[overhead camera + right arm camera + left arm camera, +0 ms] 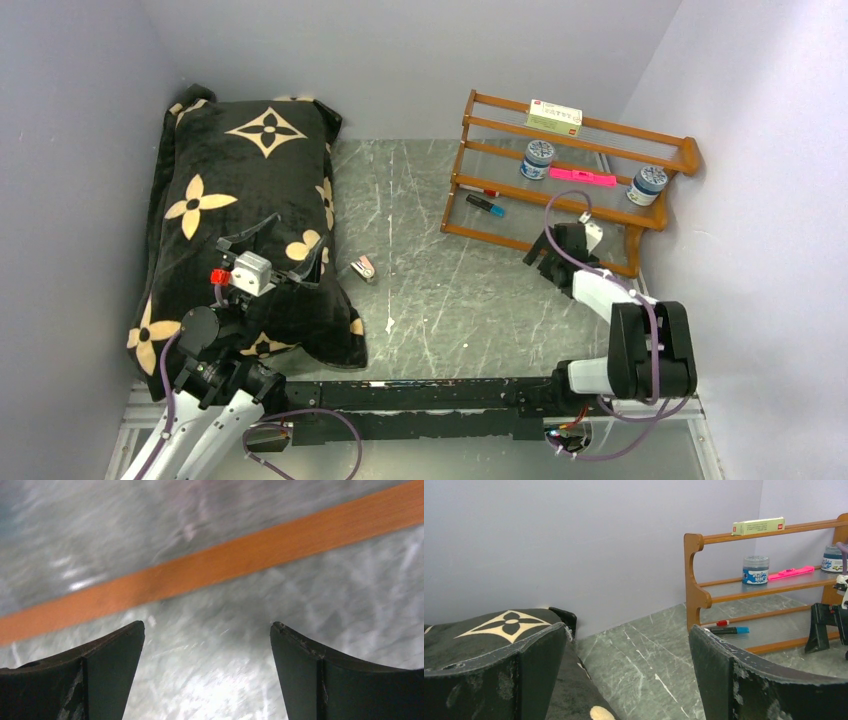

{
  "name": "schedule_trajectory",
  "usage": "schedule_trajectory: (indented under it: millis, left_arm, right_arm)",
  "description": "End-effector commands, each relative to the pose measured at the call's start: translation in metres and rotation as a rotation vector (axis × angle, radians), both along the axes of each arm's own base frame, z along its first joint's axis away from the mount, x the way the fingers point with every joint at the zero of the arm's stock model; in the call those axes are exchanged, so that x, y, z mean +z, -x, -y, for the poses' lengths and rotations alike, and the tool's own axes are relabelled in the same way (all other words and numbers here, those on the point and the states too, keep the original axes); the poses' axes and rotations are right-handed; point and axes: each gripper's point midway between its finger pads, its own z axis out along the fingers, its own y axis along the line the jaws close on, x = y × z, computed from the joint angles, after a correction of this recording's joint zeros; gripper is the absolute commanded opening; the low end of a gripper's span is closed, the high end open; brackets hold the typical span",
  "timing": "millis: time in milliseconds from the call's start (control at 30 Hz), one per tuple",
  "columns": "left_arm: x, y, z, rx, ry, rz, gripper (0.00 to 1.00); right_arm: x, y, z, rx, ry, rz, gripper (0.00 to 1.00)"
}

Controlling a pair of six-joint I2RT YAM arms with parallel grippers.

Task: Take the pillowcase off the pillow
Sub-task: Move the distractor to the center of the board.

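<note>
Pillowcase (pixel 235 170) beneath open left pincer (pixel 298 240)

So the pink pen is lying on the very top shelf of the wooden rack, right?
Not quite. The pink pen is lying on the middle shelf of the wooden rack, beside a jar with a blue label. The top shelf holds only the green box. The left wrist view shows this best.
</note>
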Motion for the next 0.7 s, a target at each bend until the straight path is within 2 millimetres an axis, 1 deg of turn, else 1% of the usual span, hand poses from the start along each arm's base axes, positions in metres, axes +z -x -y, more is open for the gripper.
schedule_trajectory:
  millis: [0,133,200,333,433,467,633,667]
  left_arm:
    - [0.01,0.006,0.0,-0.01,-0.004,0.048,0.97]
    - [0.011,0.008,-0.001,-0.007,-0.003,0.054,0.97]
    - [0.01,0.007,-0.001,-0.004,-0.005,0.051,0.97]
    - [0.009,0.006,0.001,-0.009,-0.008,0.048,0.97]
    - [0.008,0.006,0.001,-0.011,-0.009,0.045,0.97]
    - [0.009,0.006,0.001,-0.01,-0.008,0.047,0.97]
    - [0.007,0.005,0.002,-0.013,-0.012,0.041,0.97]
    - [0.007,0.005,0.002,-0.013,-0.012,0.041,0.97]
  right_arm:
    - [-0.011,-0.002,0.03,-0.06,0.007,-0.108,1.0]
    - [-0.021,-0.019,0.043,-0.049,0.026,-0.142,1.0]
    - [-0.025,-0.028,0.046,-0.033,0.041,-0.157,1.0]
    - [-0.026,-0.051,0.047,0.016,0.057,-0.167,1.0]
    - [-0.031,-0.063,0.047,0.042,0.066,-0.176,1.0]
    - [-0.03,-0.071,0.048,0.049,0.068,-0.168,1.0]
    - [-0.04,-0.098,0.046,0.08,0.061,-0.171,1.0]
    - [-0.045,-0.103,0.044,0.09,0.052,-0.178,1.0]
